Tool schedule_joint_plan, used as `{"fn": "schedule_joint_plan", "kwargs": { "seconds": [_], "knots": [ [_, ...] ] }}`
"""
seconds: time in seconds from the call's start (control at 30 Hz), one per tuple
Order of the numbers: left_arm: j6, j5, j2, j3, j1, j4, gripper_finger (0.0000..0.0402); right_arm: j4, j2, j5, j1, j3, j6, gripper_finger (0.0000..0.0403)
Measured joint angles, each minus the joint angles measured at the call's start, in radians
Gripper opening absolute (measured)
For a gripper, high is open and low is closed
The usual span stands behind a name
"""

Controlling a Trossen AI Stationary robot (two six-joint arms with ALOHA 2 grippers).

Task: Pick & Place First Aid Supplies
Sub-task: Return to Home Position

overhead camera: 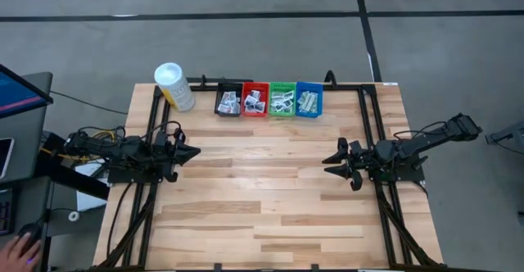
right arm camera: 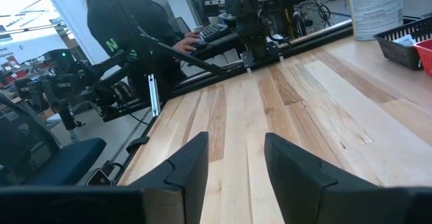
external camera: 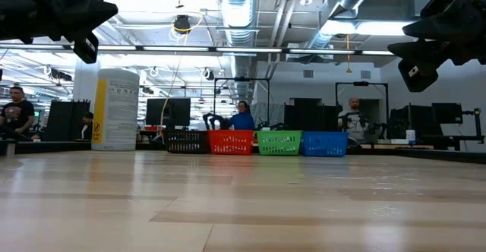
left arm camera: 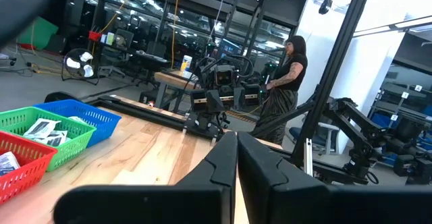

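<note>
1. Left tool [overhead camera: 195,151] sits at the counter's [overhead camera: 262,198] left side, fingers squeezed narrow with nothing between them.
2. Right tool [overhead camera: 327,163] mirrors it on the right side, fingers partly open, and it's empty too.
3. Between the two there's only bare wood, with no loose packet showing on it.
4. The first aid packets [overhead camera: 228,102] lie in the row along the far edge: black bin [overhead camera: 229,84], red bin [overhead camera: 255,84], green bin [overhead camera: 282,83], blue bin [overhead camera: 309,83].
5. The white canister [overhead camera: 174,86] stands just left of the black bin. Its label print is too small to read, and so is the print on the packets.
6. The sorting looks finished, and the step in hand looks like the return to rest. The next move calls for no grasp, only settling both arms clear of the bins.
</note>
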Motion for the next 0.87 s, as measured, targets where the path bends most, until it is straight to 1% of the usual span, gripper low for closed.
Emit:
{"fn": "schedule_joint_plan", "kwargs": {
  "seconds": [0.57,0.87],
  "knots": [
    [0.0,0.0,0.0,0.0,0.0,0.0,0.0013,0.0,0.0,0.0,0.0,0.0,0.0,0.0137],
    [0.0,0.0,0.0,0.0,0.0,0.0,0.0013,0.0,0.0,0.0,0.0,0.0,0.0,0.0141]
  ]
}}
